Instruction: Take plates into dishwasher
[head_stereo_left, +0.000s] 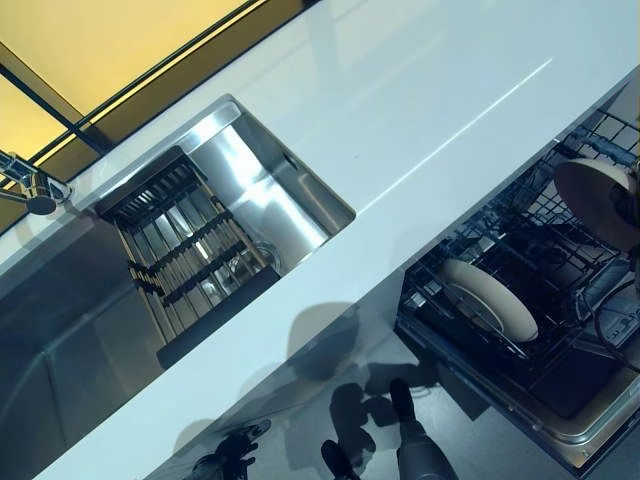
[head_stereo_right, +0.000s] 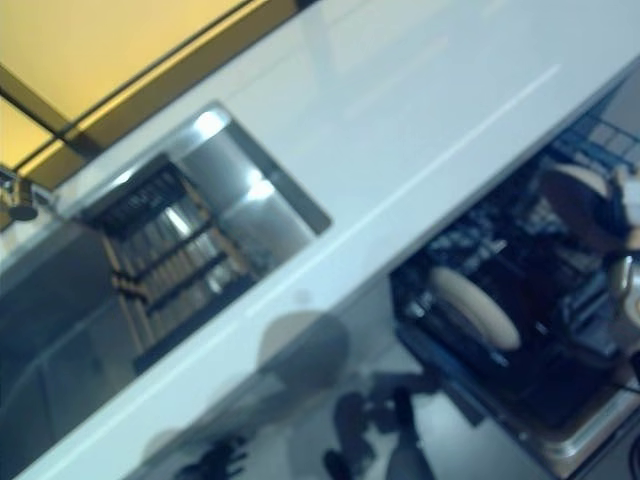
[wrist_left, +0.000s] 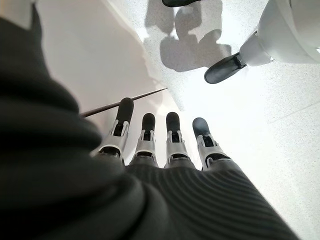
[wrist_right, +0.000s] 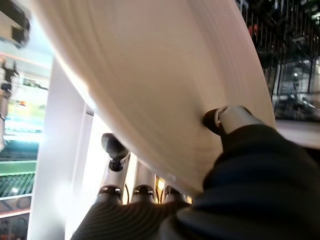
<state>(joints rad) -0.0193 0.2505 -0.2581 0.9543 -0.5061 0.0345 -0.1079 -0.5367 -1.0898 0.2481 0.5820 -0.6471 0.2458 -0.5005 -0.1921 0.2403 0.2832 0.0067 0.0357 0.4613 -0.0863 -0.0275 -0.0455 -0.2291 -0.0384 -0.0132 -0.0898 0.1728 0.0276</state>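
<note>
A cream plate (head_stereo_left: 594, 198) hangs over the far right of the open dishwasher's wire rack (head_stereo_left: 545, 350). My right hand (wrist_right: 227, 120) is shut on that plate, with the thumb pressed on one face and the fingers (wrist_right: 114, 146) under the other; the plate (wrist_right: 165, 75) fills most of the right wrist view. A second cream plate (head_stereo_left: 489, 298) stands on edge in the middle of the rack. My left hand (wrist_left: 170, 145) hangs low in front of the counter with its fingers straight and holds nothing; it also shows at the bottom of the left eye view (head_stereo_left: 228, 452).
A long white countertop (head_stereo_left: 420, 110) runs across the view above the dishwasher. Set into it is a steel sink (head_stereo_left: 262, 185) holding a slatted drying rack (head_stereo_left: 190, 250). A faucet (head_stereo_left: 35, 190) stands at the far left. The cabinet front lies below the counter edge.
</note>
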